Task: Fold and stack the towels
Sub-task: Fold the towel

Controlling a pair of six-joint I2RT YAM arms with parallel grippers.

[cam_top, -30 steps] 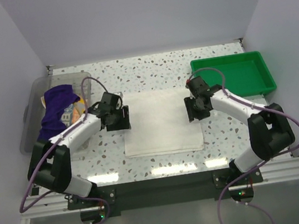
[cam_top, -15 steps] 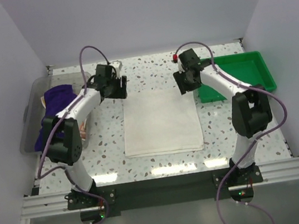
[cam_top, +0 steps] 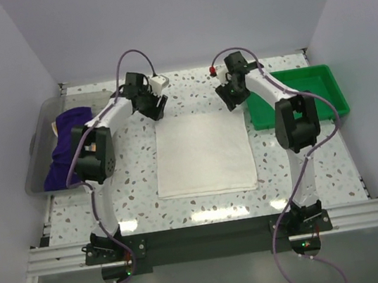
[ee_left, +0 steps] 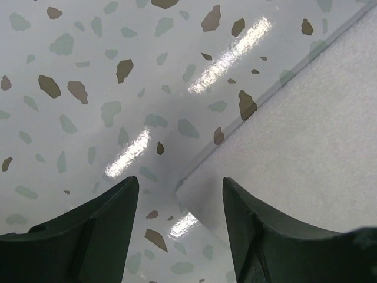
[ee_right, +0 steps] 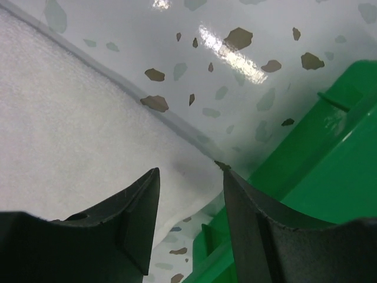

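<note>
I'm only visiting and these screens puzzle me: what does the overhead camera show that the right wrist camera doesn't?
Only overhead: the left pincer, the whole white towel spread flat, and a purple towel in a clear bin. Only the right wrist: a close look at one towel corner between the fingers of the open right pincer, beside the green tray. Both: white towel, green tray, speckled table.
</note>
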